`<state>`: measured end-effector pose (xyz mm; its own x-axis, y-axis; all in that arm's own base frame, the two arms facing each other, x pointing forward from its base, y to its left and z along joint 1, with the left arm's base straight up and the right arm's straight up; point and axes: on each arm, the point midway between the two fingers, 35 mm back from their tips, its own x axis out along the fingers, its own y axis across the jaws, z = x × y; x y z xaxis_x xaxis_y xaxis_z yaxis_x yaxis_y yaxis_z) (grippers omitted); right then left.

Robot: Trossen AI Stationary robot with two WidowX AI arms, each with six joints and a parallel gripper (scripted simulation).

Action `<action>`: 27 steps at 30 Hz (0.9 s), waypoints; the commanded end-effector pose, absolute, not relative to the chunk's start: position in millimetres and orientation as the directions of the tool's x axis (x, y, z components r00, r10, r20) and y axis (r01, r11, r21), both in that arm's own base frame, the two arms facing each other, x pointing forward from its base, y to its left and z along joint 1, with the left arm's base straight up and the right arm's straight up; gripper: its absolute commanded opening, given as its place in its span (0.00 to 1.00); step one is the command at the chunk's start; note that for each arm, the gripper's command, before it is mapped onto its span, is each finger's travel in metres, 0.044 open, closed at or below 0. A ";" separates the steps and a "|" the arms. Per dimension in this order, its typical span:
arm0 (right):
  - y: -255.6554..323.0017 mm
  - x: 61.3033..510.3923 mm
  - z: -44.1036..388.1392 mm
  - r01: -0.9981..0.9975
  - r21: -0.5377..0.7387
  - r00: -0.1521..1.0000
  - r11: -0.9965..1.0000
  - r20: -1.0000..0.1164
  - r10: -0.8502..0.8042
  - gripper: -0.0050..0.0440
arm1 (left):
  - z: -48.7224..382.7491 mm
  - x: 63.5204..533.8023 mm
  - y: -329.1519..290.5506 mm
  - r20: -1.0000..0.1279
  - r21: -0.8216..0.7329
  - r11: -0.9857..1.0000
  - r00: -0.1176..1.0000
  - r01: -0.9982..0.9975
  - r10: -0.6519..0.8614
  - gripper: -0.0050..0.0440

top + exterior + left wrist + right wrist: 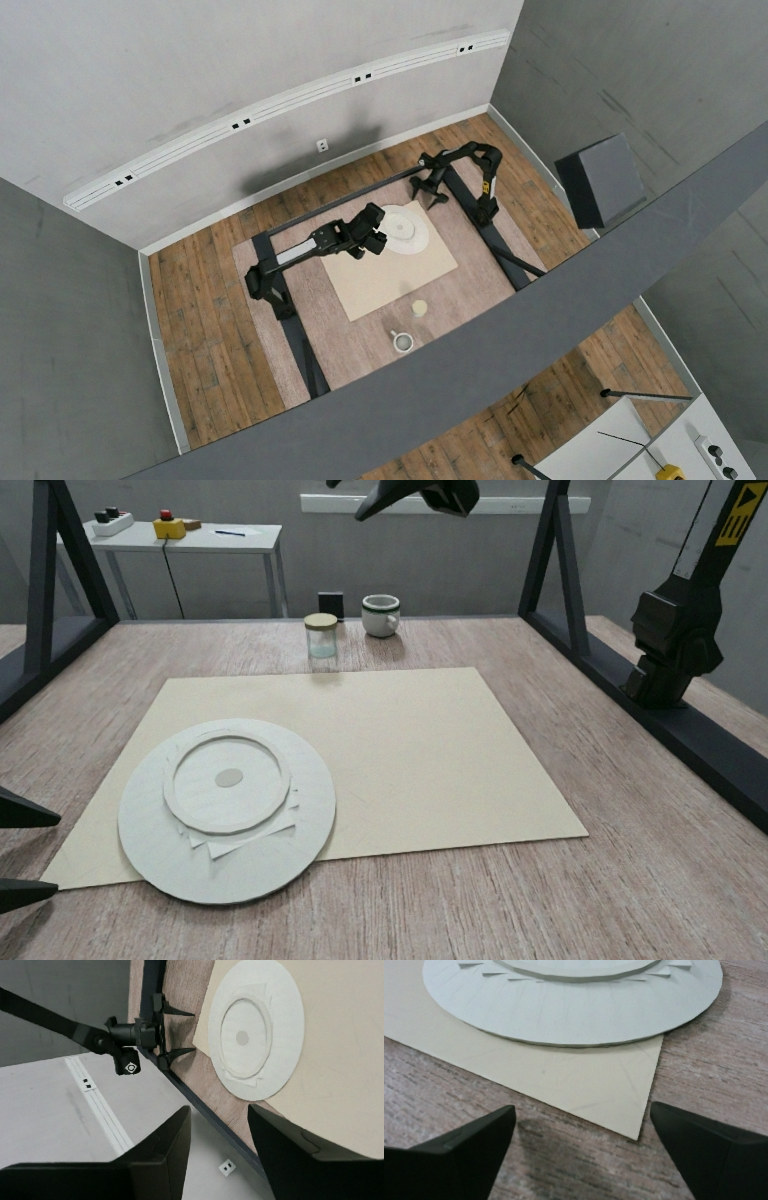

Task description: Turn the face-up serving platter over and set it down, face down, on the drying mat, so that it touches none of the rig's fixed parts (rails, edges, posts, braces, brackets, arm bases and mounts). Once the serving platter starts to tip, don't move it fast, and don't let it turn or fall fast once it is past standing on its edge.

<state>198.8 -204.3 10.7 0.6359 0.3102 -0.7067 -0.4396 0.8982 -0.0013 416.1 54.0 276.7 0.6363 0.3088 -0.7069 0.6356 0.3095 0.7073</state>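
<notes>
The white round serving platter (399,228) (198,785) (242,1060) (574,1010) lies flat with a raised ring and a small grey disc on top, which looks like its underside. It rests partly on the cream drying mat (390,283) (424,763) (340,1060) (599,1085) and overhangs one long edge near a corner. My right gripper (421,202) (58,853) (195,1032) (583,1110) is open and empty, low beside that corner, apart from the platter. My left gripper (369,253) (345,499) (219,1112) is partly open and empty, high above the mat.
A lidded glass jar (419,308) (321,638) and a white mug (402,341) (380,618) stand beyond the mat's opposite long edge. Dark rails (481,226) (696,729) run along the table's two sides, with posts and braces. A thin dark rail (345,199) borders the platter's side.
</notes>
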 end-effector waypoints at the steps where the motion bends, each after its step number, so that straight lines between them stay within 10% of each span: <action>1: -213.1 200.8 19.3 -0.438 -0.042 0.649 0.898 -0.706 0.283 0.92 | 279.3 415.6 56.2 -0.701 0.713 0.316 0.639 0.626 0.315 0.43; 27: -236.0 152.6 71.4 -0.439 -0.047 0.646 0.897 -0.711 0.279 0.92 | 279.3 415.6 56.2 -0.701 0.713 0.316 0.639 0.626 0.315 0.43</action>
